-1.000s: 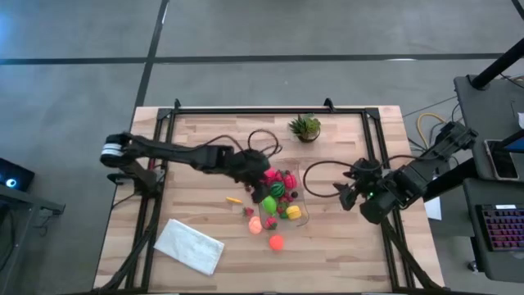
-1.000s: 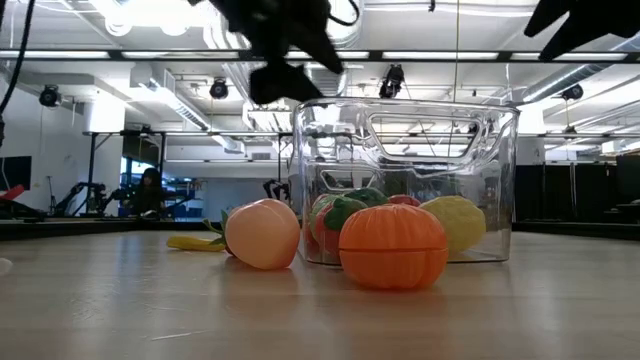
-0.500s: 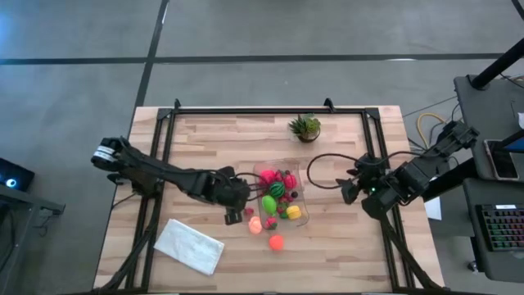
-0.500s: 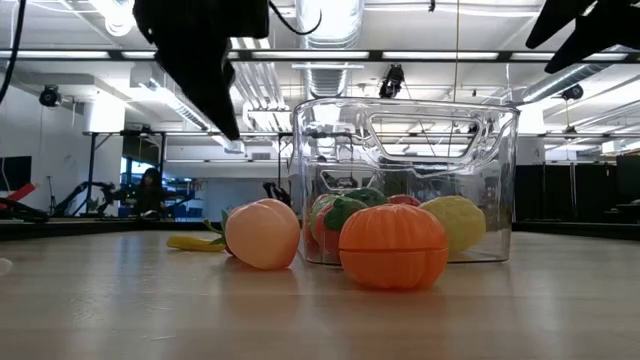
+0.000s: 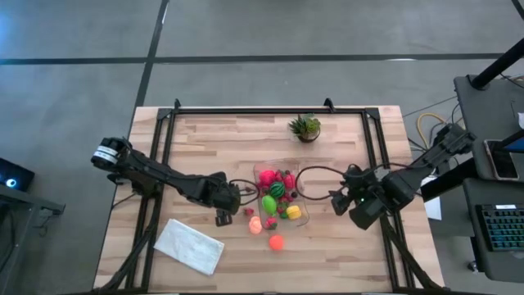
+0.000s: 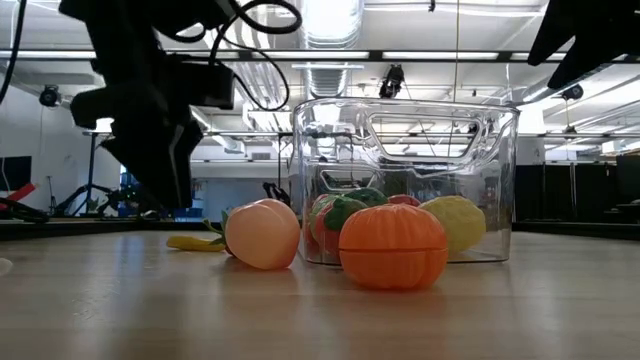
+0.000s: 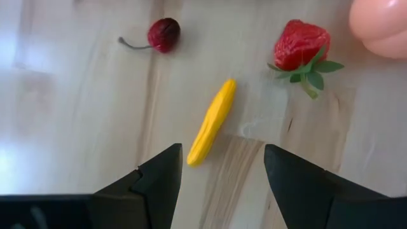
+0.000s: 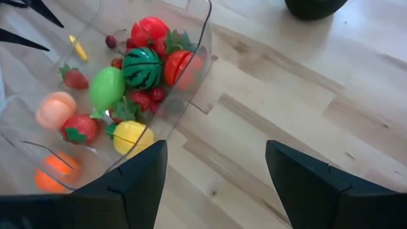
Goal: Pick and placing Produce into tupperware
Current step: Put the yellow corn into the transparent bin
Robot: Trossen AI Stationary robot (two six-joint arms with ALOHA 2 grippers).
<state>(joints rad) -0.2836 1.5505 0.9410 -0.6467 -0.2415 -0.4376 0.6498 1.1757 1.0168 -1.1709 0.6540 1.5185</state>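
Note:
The clear tupperware (image 5: 306, 215) stands mid-table and holds several toy fruits, among them a striped green melon (image 8: 142, 67) and a yellow lemon (image 8: 131, 136). Outside it, a thin yellow piece (image 7: 212, 121), a cherry (image 7: 164, 33), a strawberry (image 7: 299, 48), a peach (image 5: 255, 224) and an orange (image 5: 276, 242) lie on the wood. My left gripper (image 7: 222, 156) hangs open just above the yellow piece, pointing steeply down, and touches nothing. My right gripper (image 8: 216, 152) is open and empty, raised to the right of the tupperware.
A white folded cloth (image 5: 188, 244) lies near the front left. A small spiky potted plant (image 5: 304, 127) stands at the far edge. Black frame rails (image 5: 164, 156) run along the table's sides. Bare wood lies between the cloth and the loose fruit.
My left gripper has left the space over the tupperware's left side. It has swung toward the table's near-left and come down, tipping more steeply downward, until it is over the yellow piece. My right gripper has come down a little. No produce has moved.

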